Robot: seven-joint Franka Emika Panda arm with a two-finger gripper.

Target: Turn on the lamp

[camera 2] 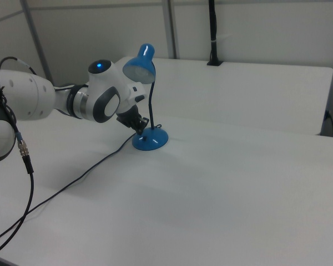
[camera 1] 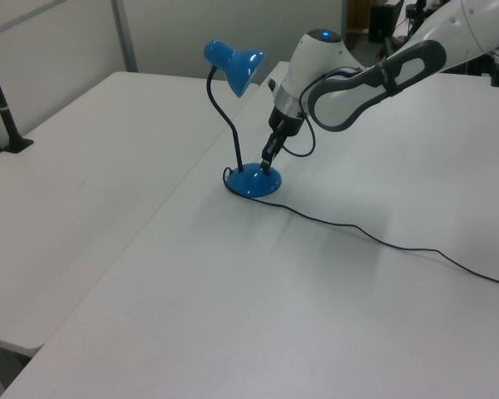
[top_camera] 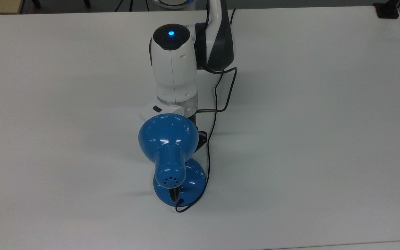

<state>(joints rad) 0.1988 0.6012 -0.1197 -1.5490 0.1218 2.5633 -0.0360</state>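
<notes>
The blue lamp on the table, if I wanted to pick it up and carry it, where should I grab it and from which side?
Probably the thin black neck of the lamp, low on its straight part just above the round base. Come from the left view's left, since the gripper and the cord occupy the right side. The glossy rounded shade looks too wide and slippery.

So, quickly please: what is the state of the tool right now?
Tool: down at the lamp base; it is closed.
</notes>
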